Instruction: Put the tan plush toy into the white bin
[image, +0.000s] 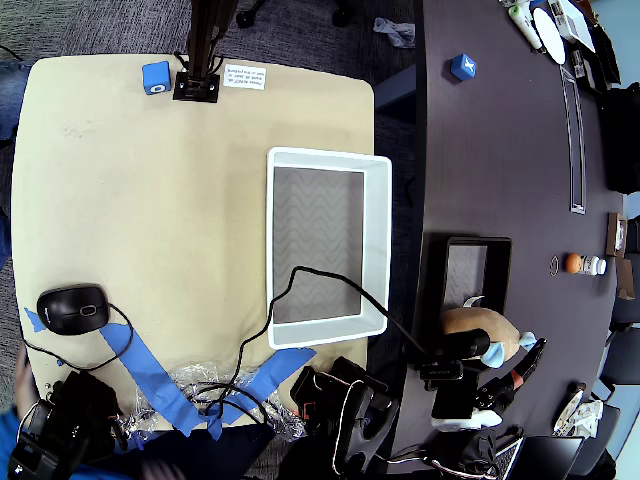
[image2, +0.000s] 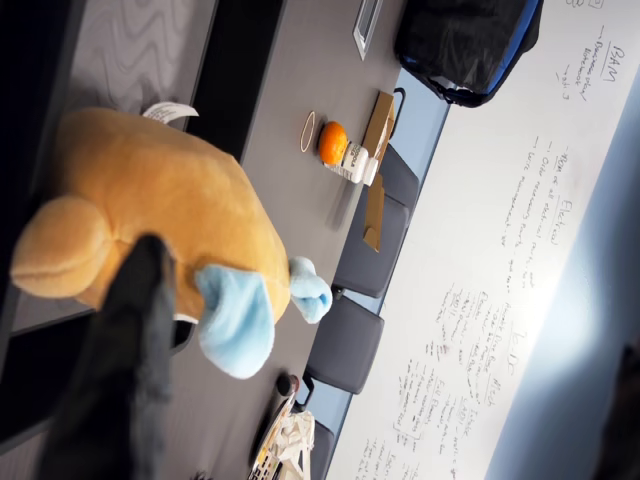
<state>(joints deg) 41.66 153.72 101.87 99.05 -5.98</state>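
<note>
The tan plush toy (image: 480, 328) lies at the near end of a black bin (image: 478, 262) on the dark table to the right in the overhead view, its light blue fin (image: 497, 352) pointing down-right. My black gripper (image: 478, 352) reaches in from the lower edge and sits right against the toy. In the wrist view the tan plush toy (image2: 150, 210) is close, and one dark finger (image2: 125, 370) overlaps its lower side beside the blue fin (image2: 235, 320). The other finger shows at the right edge, wide apart from it, so the gripper is open. The white bin (image: 378, 240) with its grey zigzag floor stands on the beige table, left of the toy.
A black cable (image: 330, 285) crosses the white bin's near corner. A computer mouse (image: 72, 308), blue tape (image: 150, 372) and crumpled plastic lie near the front of the beige table. An orange ball and small bottle (image: 582, 264) sit on the dark table; a blue cube (image: 462, 67) lies farther back.
</note>
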